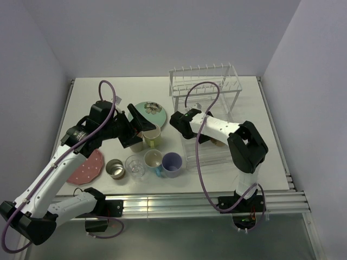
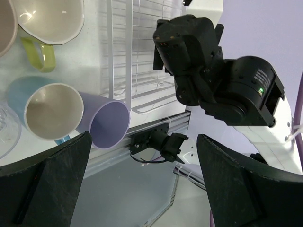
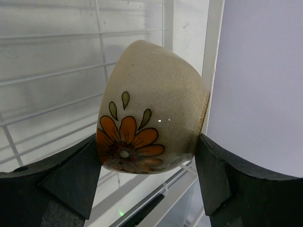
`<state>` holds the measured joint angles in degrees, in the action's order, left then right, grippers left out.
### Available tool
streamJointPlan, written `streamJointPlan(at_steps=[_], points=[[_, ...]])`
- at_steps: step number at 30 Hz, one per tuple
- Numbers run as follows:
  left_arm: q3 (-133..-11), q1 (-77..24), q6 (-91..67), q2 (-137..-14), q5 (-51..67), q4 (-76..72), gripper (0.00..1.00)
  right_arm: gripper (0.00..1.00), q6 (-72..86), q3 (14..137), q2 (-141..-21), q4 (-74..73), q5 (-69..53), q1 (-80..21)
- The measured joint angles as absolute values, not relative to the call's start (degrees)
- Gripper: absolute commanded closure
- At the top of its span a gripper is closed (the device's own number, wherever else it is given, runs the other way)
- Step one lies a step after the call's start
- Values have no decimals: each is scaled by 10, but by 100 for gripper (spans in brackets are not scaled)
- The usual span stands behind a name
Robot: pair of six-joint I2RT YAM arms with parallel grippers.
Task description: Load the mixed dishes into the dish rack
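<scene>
My right gripper [image 1: 210, 138] reaches into the lower basket of the white wire dish rack [image 1: 230, 81]. It is shut on a tan cup [image 3: 151, 109] with an orange flower, held on its side between both fingers [image 3: 71, 179] over the rack's wires [image 3: 47, 75]. My left gripper [image 1: 140, 128] is open and empty, hovering above the yellow cup [image 1: 152, 135] in front of the mint-green plate [image 1: 149, 109]. The blue cup [image 1: 153, 160], lavender cup [image 1: 172, 164], clear glass [image 1: 135, 167] and steel cup [image 1: 115, 168] stand in a row near the front. The pink dotted plate [image 1: 87, 168] lies at the left.
In the left wrist view the lavender cup [image 2: 106, 124] stands upright against the blue cup [image 2: 49, 116], close to the rack's front corner [image 2: 128, 71]. The right arm [image 2: 213, 80] hangs over the rack. The table's front rail [image 1: 206, 197] runs below the cups.
</scene>
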<state>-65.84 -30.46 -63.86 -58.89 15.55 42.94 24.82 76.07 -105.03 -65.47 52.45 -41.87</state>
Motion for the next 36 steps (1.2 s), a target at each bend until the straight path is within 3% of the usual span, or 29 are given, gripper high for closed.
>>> streamJointPlan(at_steps=[1,3,4,5,11,16,17,27,36], points=[[-658,-305,-639,-588,156,430,1,84,252,765,-1057,-658,529,-419],[-658,-305,-639,-586,156,430,1,65,257,771,-1065,-660,535,-419],[-658,-305,-639,-585,156,430,1,50,259,773,-1066,-662,535,-419],[-658,-305,-639,-585,156,430,1,44,260,776,-1067,-663,534,-419],[-658,-305,-638,-582,156,432,1,19,267,789,-1083,-667,541,-419],[-658,-305,-637,-578,156,435,1,7,271,789,-1083,-667,539,-419],[-658,-305,-637,-577,156,437,1,1,271,789,-1083,-667,538,-419],[-657,-305,-637,-562,156,440,1,0,254,785,-1072,-646,509,-421],[-639,-305,-639,-550,152,440,1,0,206,740,-980,-598,412,-430]])
